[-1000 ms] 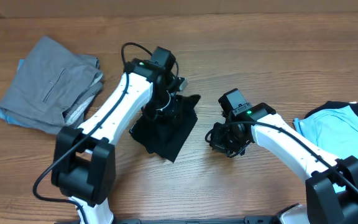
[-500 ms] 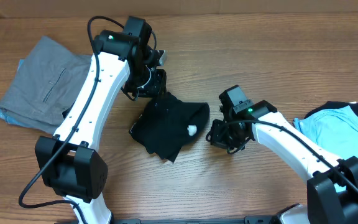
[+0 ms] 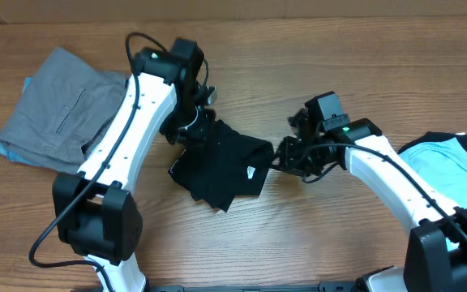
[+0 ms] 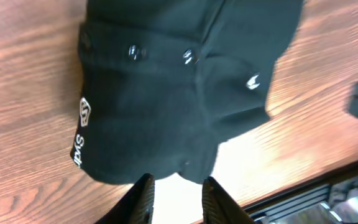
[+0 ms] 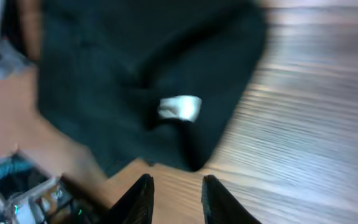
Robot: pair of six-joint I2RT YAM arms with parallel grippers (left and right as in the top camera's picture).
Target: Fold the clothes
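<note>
While the black garment (image 3: pixel 221 166) lies rumpled in the middle of the surface (image 3: pixel 314 243), the overhead view puts the left gripper (image 3: pixel 191 130) at its eleven o'clock corner and the right gripper (image 3: pixel 284 156) at its three o'clock edge. A grey pile (image 3: pixel 59 113), already folded, sits well apart at nine o'clock, and a blue shirt (image 3: pixel 452 166) is cut off by the frame at three o'clock. From above neither pair of jaws can be read. The left wrist view shows the left jaws standing narrowly apart with nothing between them, just off the garment's hem at six o'clock. Two snaps (image 4: pixel 132 51) show at twelve o'clock and a printed label (image 4: pixel 82 134) at nine. The right wrist view is blurred; its jaws are likewise apart and empty, near the cloth's edge, below a white tag (image 5: pixel 179 107). The step looks like flattening the piece before a fold. Each gripper would do well to pinch only one layer at opposite edges and draw outward evenly. Which garment this is, and how many layers are bunched underneath, cannot be made out.
</note>
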